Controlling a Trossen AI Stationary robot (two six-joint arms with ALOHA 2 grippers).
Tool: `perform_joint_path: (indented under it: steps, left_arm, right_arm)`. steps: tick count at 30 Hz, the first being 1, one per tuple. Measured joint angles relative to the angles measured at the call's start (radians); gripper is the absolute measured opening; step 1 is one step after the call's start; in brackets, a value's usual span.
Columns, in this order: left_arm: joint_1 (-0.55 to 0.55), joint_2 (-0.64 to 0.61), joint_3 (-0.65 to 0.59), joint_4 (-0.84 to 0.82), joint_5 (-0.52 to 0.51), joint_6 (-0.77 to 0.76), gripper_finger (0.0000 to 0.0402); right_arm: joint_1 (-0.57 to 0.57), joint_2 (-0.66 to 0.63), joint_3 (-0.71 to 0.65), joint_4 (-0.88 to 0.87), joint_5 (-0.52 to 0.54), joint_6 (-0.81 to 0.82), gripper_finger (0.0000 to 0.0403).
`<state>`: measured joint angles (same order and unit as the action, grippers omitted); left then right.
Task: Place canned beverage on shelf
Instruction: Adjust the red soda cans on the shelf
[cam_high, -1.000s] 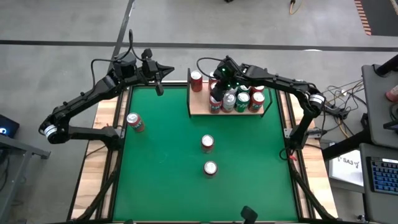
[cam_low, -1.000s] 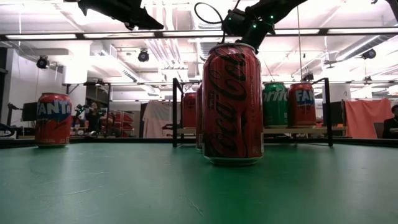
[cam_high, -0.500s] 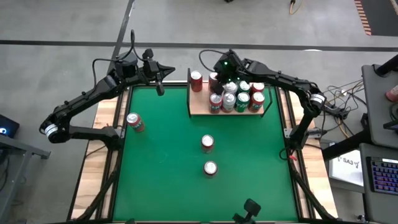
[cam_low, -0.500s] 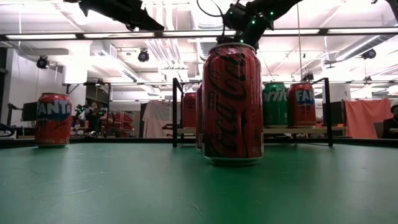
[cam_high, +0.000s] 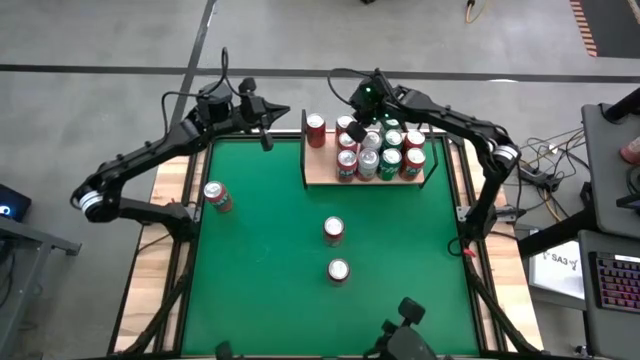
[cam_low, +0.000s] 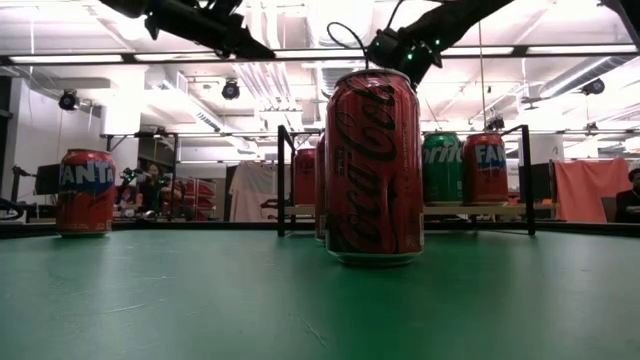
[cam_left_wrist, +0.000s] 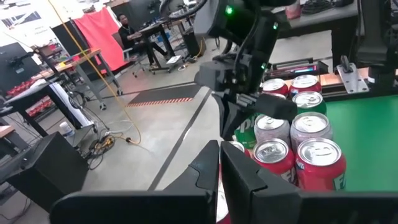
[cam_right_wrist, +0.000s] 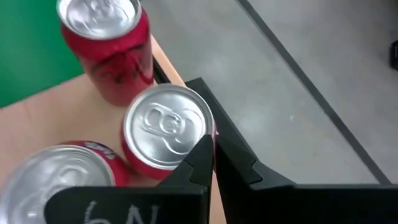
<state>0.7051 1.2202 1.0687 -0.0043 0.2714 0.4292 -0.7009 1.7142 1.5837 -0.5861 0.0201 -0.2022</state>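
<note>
Right gripper (cam_high: 357, 131) is seen closed and empty above cans on the shelf (cam_high: 322, 172). Left gripper (cam_high: 266, 141), closed, is held near the table's far edge. "Coca-Cola" is read on the nearest can (cam_low: 374, 166); "Fanta" on a can (cam_low: 86, 192) apart.

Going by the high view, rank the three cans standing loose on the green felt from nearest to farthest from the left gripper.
From the left gripper:
1. Red can by the felt's left edge.
2. Red can at mid-table, below the shelf.
3. Red can nearest the front edge.
</note>
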Motion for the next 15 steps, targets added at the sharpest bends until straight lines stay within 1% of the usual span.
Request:
perform_joint_path:
  steps: [12,15]
  left_arm:
    - [0.000,0.030,0.000,0.013,-0.001,0.008,0.0000]
    - [0.000,0.030,0.000,0.012,-0.002,0.012,0.0000]
  right_arm:
    - [-0.011,-0.003,0.000,-0.009,-0.004,-0.027,0.0009]
    - [-0.011,-0.004,0.000,-0.008,-0.050,-0.025,0.0009]
